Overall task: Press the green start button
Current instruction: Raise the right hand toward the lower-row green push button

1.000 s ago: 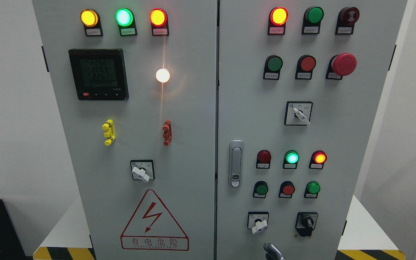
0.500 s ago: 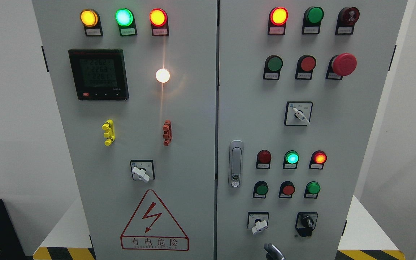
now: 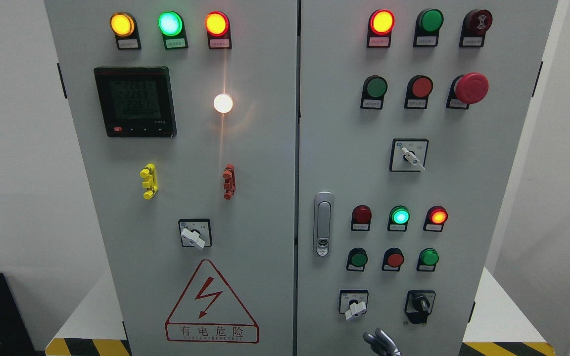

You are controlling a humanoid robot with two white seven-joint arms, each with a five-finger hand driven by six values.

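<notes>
A: Green round start buttons (image 3: 377,87) are seen on the right door of the grey metal cabinet (image 3: 265,163), with more (image 3: 358,259) lower down; which one is meant cannot be told.

B: What writing can be read?

A: "有电危险" is printed under the red lightning triangle (image 3: 211,301). Button labels are too small.

B: And the hand?

A: Grey fingertips of a hand (image 3: 382,342) are seen at the bottom edge, touching nothing; its side and pose cannot be told.

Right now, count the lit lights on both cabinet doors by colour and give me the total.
Red lights: 3
Green lights: 2
Yellow light: 1
White light: 1
Total: 7
</notes>
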